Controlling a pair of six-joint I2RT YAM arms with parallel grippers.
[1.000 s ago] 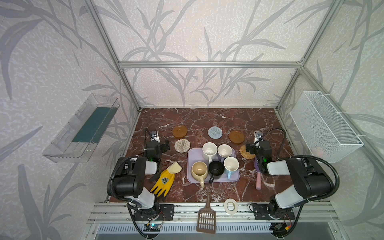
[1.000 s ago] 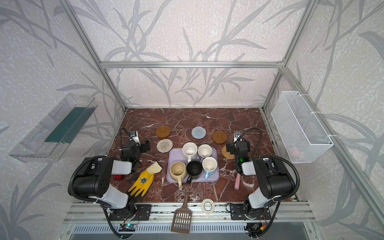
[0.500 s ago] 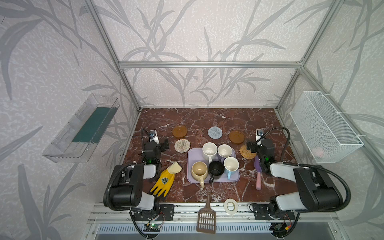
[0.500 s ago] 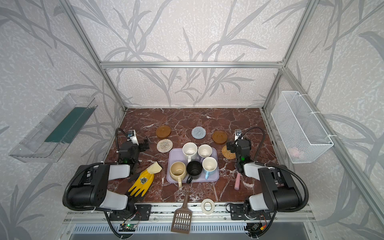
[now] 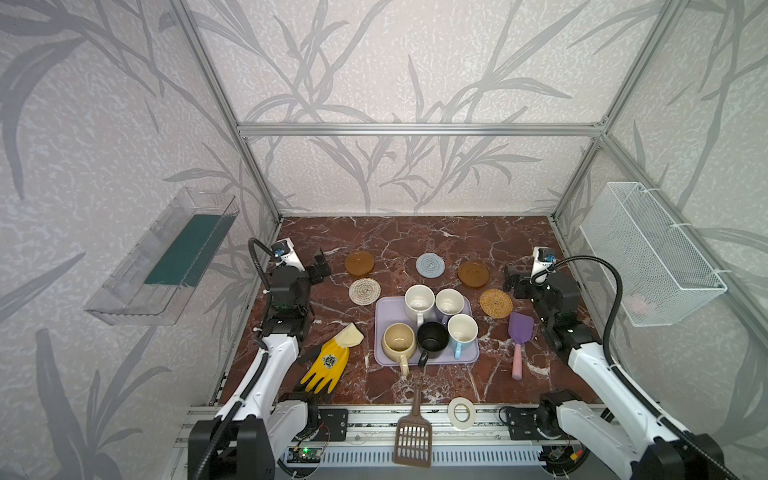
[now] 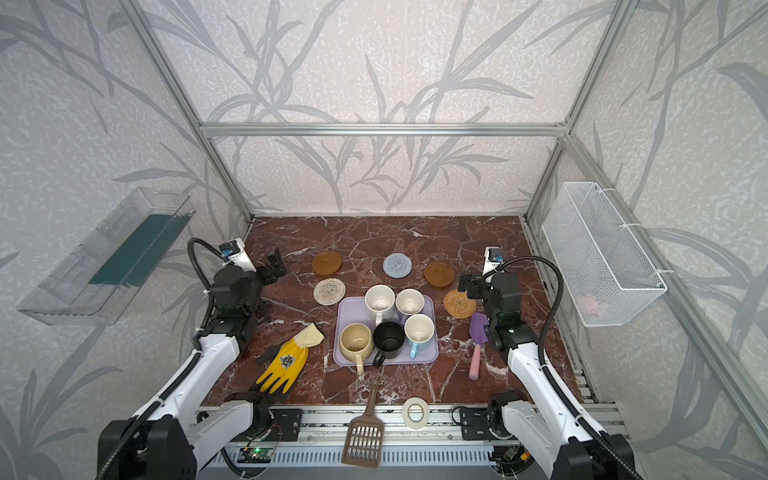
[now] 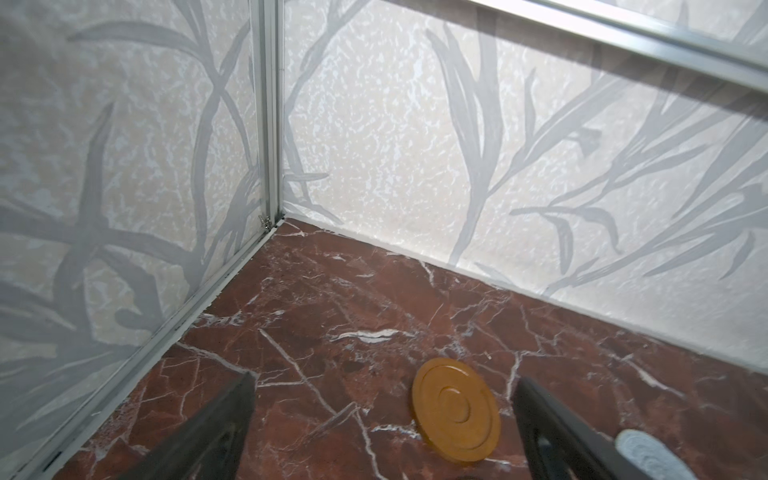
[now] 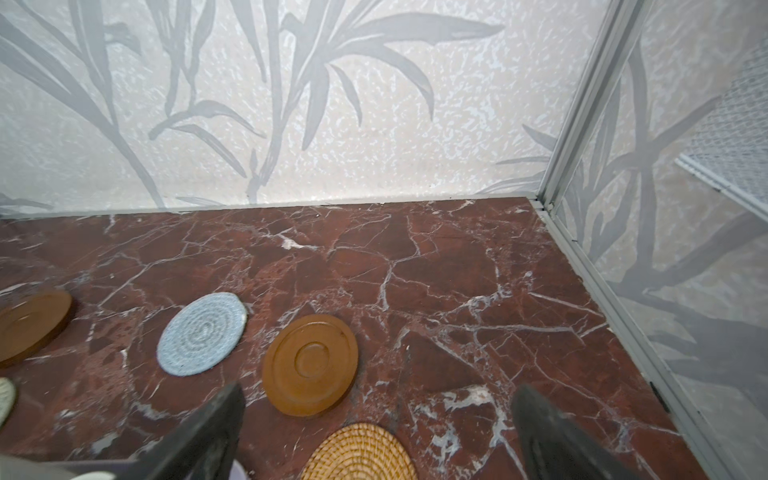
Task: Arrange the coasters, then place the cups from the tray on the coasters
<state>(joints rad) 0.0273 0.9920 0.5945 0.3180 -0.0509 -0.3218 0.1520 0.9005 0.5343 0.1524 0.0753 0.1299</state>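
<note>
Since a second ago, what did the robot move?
Both arms unfolded with their elbows swinging back, lifting the left hand and right hand almost straight up. Both are open and empty; nothing was grabbed or dropped. The cups, tray and coasters stayed put.

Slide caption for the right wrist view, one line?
Open right gripper faces tan rattan coaster, glossy amber-brown saucer coaster and grey-blue woven coaster on red marble tabletop.
</note>
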